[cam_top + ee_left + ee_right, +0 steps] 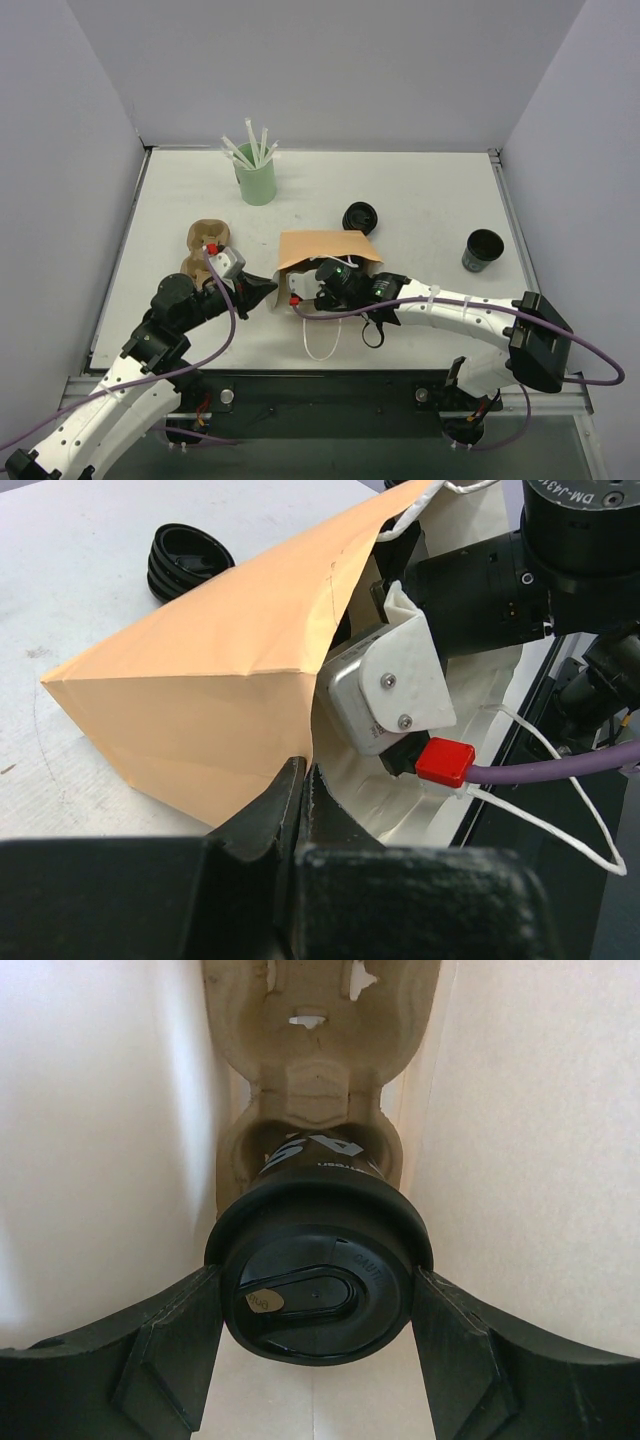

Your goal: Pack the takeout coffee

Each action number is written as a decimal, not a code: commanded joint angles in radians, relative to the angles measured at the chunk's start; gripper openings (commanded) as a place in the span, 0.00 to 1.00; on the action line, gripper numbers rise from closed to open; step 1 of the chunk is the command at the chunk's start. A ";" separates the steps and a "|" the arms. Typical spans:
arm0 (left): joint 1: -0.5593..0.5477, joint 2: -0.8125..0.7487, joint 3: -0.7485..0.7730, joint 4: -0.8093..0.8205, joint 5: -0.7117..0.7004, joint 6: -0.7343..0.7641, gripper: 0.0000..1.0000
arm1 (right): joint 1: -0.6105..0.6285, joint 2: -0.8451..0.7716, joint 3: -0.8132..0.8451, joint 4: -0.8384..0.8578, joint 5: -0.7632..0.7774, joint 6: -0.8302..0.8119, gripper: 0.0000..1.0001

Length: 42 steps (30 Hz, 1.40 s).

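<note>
The brown paper bag [325, 248] lies on its side mid-table, mouth toward the arms. My left gripper [302, 780] is shut on the bag's mouth edge [310, 742] and holds it up. My right gripper [318, 1295] reaches into the bag, its wrist [345, 285] at the mouth. It is shut on the takeout coffee [318, 1260], a black cup with a black lid, one finger [175, 1345] against each side of the lid. The cup's base sits in a pocket of a brown pulp carrier [320, 1070] inside the bag.
A stack of black lids [360, 217] lies just behind the bag. An open black cup [484, 250] stands at the right. The mint-green cup of straws [256, 182] stands at the back. Another pulp carrier [204, 238] lies at the left beside my left arm. The bag's white handle [322, 342] trails toward the front edge.
</note>
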 commanded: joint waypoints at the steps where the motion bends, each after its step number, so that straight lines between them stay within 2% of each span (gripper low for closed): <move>1: -0.004 -0.011 0.037 -0.002 0.004 0.022 0.00 | -0.015 0.006 0.034 0.034 0.048 0.012 0.45; 42: -0.003 -0.007 -0.025 0.108 0.024 -0.174 0.00 | -0.054 0.060 -0.130 0.394 0.020 0.028 0.43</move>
